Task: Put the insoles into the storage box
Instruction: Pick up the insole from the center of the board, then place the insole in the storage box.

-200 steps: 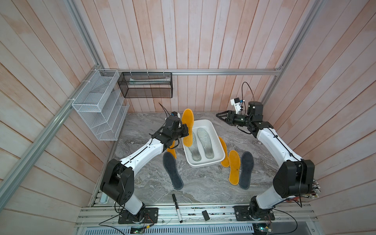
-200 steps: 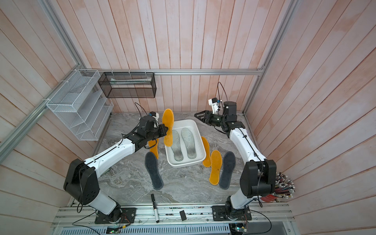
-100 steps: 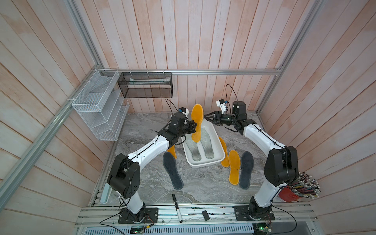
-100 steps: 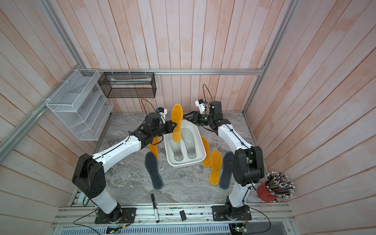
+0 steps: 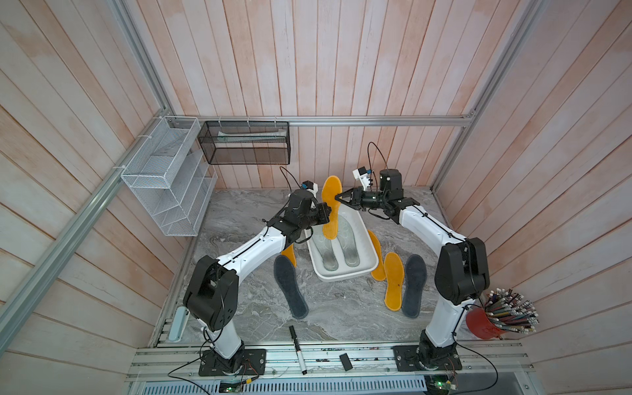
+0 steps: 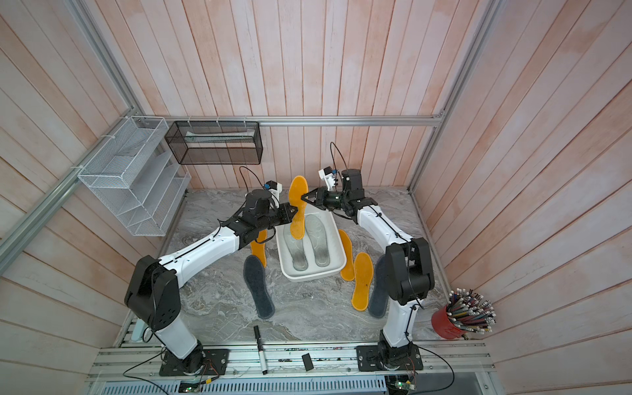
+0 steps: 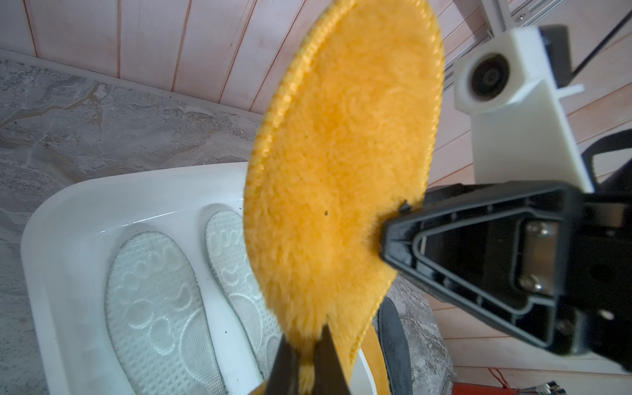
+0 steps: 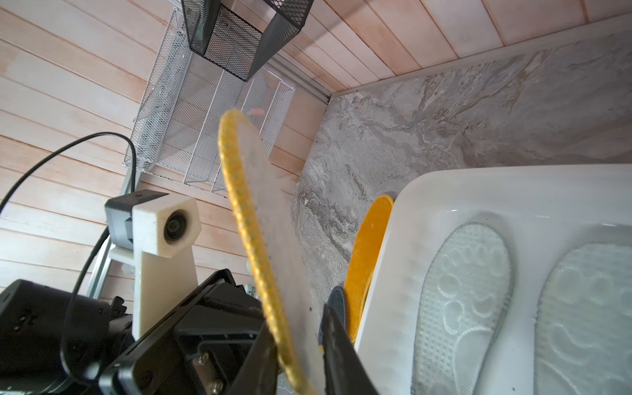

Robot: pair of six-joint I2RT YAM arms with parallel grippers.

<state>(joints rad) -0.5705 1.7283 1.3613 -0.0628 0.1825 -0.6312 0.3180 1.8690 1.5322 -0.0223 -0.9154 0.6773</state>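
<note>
The left gripper [image 5: 327,211] is pinching the yellow insole [image 5: 332,224] tightly at one long edge and is holding it upright over the storage box [image 5: 345,276], where two pale insoles [image 5: 350,246] are lying flat. The right gripper [image 5: 338,197] is straddling the opposite edge with its jaws; whether they are pressing it, I cannot tell.

We see a yellow insole [image 8: 277,253] edge-on, upright, between our right fingers [image 8: 338,355]; contact unclear. Box [image 8: 393,260] holds two pale insoles [image 8: 465,301] side by side. Another yellow insole [image 8: 367,246] lies on the worktop [image 8: 410,136] just beside it.
</note>
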